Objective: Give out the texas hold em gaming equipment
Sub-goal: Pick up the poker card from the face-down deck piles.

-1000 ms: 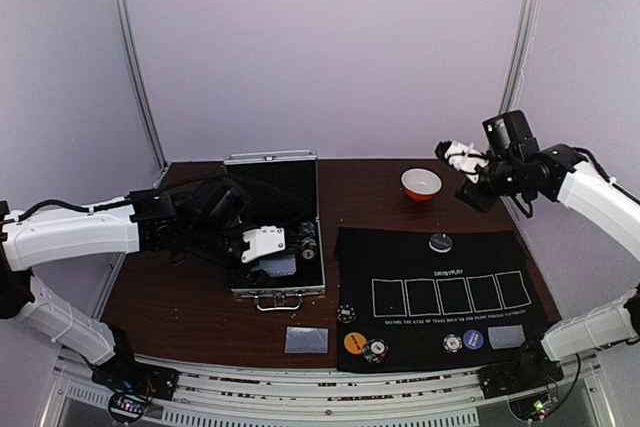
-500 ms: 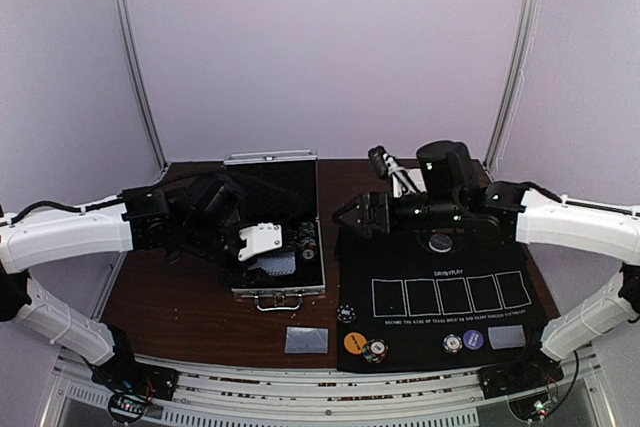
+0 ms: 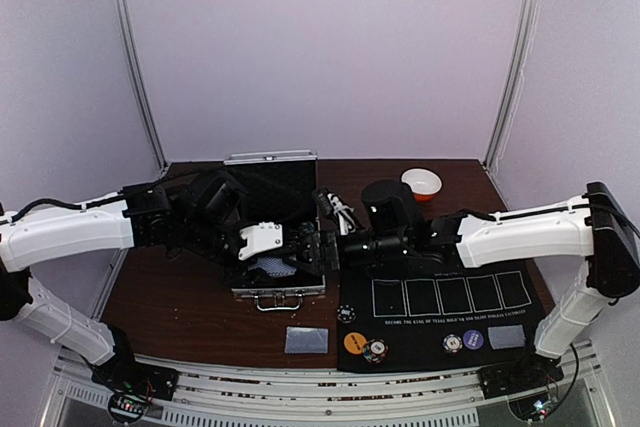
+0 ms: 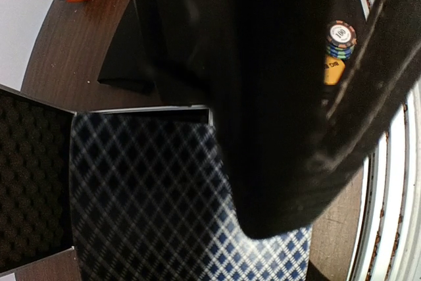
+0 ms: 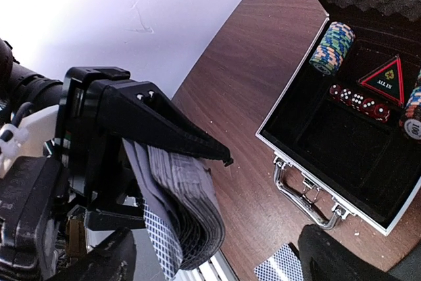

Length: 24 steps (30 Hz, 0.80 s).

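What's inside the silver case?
Chip stacks, red dice and a red ALL IN triangle on black lining. From above, the left hand hides the rest.

Lilac walls (image 3: 320, 47); metal corner posts (image 3: 136, 57); dark wooden table (image 3: 165, 299); even light.

The case (image 3: 270, 159) lies left of the mat (image 3: 412, 335), the bowl (image 3: 421, 185) behind it, cards (image 3: 306, 340) before the case.

Your left arm (image 3: 70, 232) stretched rightward, left claw (image 5: 194, 189) clamped on playing cards (image 5: 177, 182). Your right arm (image 3: 520, 232) reaches across leftward, right claw (image 3: 325, 247) spread wide, just beside it.
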### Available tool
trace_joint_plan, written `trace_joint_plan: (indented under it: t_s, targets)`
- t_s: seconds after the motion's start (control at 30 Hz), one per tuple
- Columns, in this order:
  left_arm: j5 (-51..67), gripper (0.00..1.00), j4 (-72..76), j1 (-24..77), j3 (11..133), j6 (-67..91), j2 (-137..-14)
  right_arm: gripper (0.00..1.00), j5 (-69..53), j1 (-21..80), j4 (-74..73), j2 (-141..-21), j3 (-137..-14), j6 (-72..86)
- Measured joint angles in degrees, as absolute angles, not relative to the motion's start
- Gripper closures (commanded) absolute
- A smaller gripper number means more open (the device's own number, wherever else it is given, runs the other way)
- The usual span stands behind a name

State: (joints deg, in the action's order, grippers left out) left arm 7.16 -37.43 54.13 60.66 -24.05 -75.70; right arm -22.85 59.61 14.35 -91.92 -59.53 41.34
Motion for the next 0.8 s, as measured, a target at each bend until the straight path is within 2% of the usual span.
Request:
trace_joint_plan:
  t_s: [0.17, 0.47, 0.6, 0.8]
  targets:
    - [7.5, 0.47, -37.5, 54.0, 60.7, -24.0, -75.7, 0.46, -23.0, 59.8, 15.2, -93.2, -60.7, 40.8]
    - [7.5, 0.48, -37.6, 54.0, 60.7, -24.0, -75.7, 0.77, -23.5, 59.8, 14.0, -93.1, -61.6, 40.4]
    - [7.2, 0.48, -37.7, 54.0, 60.7, -24.0, -75.7, 0.95, -23.6, 59.7, 12.9, -93.1, -62.0, 40.4]
    - [6.5, 0.48, -37.8, 54.0, 60.7, -24.0, -75.7, 1.0, -24.4, 59.8, 11.2, -93.1, -63.5, 40.3]
